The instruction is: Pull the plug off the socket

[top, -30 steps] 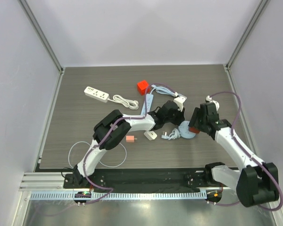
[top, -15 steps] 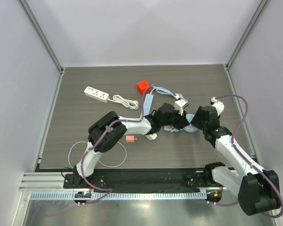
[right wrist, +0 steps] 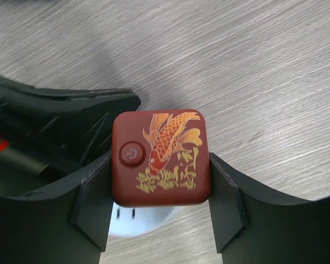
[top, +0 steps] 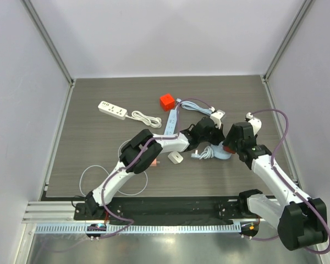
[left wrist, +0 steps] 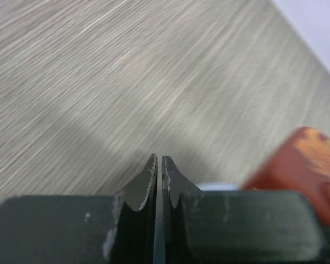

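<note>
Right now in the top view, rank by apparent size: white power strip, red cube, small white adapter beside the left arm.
1. white power strip, clearly largest
2. red cube
3. small white adapter, only slightly smaller than the cube; that pair is close

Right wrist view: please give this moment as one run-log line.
right pincer: shut on red koi block | left pincer: shut, empty

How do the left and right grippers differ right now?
The left gripper is shut, its fingers pressed together with nothing between them. The right gripper is clamped on the red koi-printed cube. So the left jaws touch, while the right jaws stand spread to the cube's width. Shared: both have black fingers and sit close together above the wood-grain table.
</note>
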### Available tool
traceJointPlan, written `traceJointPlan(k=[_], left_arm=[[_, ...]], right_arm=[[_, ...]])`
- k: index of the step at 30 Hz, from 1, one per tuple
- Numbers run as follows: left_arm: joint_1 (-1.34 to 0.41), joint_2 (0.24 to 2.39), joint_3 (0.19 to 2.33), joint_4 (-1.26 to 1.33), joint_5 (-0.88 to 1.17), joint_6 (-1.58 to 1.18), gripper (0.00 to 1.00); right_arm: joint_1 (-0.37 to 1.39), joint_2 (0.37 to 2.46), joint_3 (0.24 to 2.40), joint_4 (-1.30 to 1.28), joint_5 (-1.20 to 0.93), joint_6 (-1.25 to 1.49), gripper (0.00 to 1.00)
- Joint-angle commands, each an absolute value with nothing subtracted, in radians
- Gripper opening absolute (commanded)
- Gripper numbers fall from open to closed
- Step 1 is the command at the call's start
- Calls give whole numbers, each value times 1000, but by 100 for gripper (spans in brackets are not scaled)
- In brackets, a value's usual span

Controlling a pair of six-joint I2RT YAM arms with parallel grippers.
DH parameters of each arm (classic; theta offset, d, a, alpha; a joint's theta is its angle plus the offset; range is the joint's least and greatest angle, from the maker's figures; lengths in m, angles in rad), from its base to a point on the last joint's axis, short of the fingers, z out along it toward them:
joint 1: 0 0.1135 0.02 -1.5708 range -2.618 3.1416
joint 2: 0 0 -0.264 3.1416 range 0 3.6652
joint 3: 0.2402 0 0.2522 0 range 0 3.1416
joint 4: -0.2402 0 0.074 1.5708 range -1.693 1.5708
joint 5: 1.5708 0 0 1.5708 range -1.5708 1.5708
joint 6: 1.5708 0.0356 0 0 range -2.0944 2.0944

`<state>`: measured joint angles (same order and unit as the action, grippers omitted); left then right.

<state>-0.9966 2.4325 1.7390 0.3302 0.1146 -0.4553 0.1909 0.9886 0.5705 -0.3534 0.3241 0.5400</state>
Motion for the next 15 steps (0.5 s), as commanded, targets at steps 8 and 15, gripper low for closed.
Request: traceJointPlan(k=[8,15], left_arm=[[-977,2312,1626,262,133,-439,13],[-924,2145,1546,296,190,-354,32]], right_arm=[[198,980,680,-172,361,554,1],[199,876,555,-170,338,551,1]])
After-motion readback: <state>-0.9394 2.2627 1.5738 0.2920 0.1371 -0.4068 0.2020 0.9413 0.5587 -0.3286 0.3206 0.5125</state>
